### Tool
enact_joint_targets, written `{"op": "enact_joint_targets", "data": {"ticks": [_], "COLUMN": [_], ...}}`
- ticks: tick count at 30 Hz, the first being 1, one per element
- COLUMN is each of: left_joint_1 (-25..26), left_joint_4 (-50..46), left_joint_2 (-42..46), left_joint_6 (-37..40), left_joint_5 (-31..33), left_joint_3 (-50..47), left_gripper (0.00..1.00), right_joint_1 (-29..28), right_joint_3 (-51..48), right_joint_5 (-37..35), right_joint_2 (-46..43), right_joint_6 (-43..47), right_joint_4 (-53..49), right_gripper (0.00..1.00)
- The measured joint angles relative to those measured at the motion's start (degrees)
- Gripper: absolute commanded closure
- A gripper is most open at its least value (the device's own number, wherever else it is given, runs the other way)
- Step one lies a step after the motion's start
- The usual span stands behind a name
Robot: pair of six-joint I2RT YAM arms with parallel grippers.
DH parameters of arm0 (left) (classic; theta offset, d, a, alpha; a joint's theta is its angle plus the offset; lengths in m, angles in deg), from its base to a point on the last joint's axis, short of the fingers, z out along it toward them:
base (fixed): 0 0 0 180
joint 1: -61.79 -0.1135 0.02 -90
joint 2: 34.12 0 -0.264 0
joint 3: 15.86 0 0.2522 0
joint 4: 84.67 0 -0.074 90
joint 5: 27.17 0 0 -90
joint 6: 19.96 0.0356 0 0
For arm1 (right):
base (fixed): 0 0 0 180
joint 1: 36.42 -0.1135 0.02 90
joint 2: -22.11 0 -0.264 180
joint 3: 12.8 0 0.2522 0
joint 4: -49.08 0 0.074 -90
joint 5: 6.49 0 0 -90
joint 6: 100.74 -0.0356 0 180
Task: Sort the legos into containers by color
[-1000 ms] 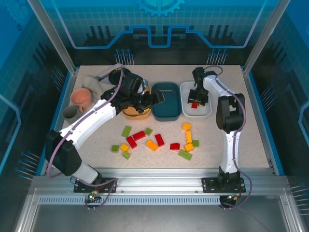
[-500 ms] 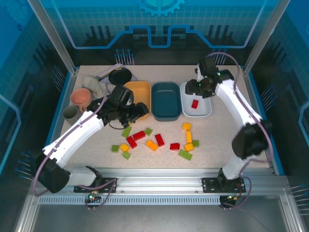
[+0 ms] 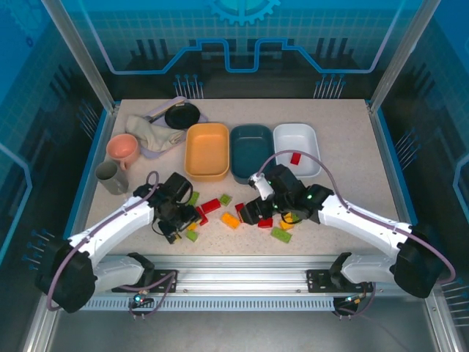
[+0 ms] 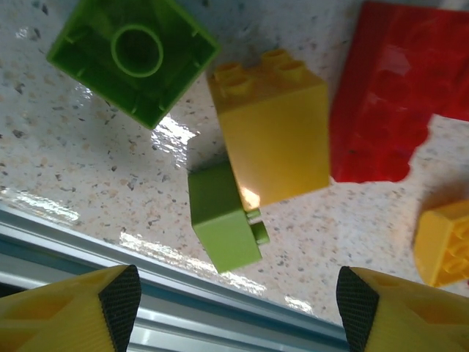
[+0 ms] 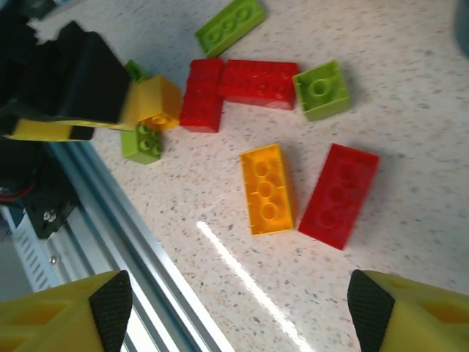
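Swung down from the rear onto loose legos (image 3: 231,218) on worktop (image 3: 352,169). Noted left claw (image 4: 238,301) spread, empty, poised by yellow brick (image 4: 275,139) for pickup; right claw (image 5: 234,301) spread, empty, above orange brick (image 5: 267,189). Logged one red brick (image 3: 295,158) in white tray (image 3: 297,126).

Orange-yellow tray (image 3: 207,149), teal tray (image 3: 251,151), white tray (image 3: 294,138) side by side; red brick (image 3: 295,158) in white. Other legos (image 3: 230,219) scattered on desk (image 3: 352,183).

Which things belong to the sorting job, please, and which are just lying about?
Job: small red, green and yellow plastic bricks; orange-yellow plastic tray; dark teal plastic tray; white plastic tray.
Stray: pink cup; grey cup; black round pan; beige cloth.
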Motion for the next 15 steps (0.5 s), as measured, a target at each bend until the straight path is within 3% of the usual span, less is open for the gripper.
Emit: {"op": "enact_joint_targets", "data": {"ticks": [7, 12, 15], "left_joint_1": [0.85, 0.94, 1.07], "left_joint_4": [6.99, 9.66, 10.69], "left_joint_2": [-2.27, -4.26, -5.38], "left_joint_6": [-3.56, -4.33, -4.33], "left_joint_5": [-0.2, -0.11, 0.07], "left_joint_3": [-3.87, -4.98, -4.98], "left_gripper": [0.41, 0.58, 0.64], "right_joint_1": [-1.16, -1.16, -1.16], "right_joint_3": [-2.38, -2.38, -2.38], "right_joint_5": [2.14, 2.6, 2.78], "right_joint_2": [-0.02, 0.0, 0.22], "right_joint_6": [-0.39, -0.46, -0.44], "right_joint_4": [7.34, 8.76, 8.9], "right_gripper": [0.19, 0.2, 0.2]}}
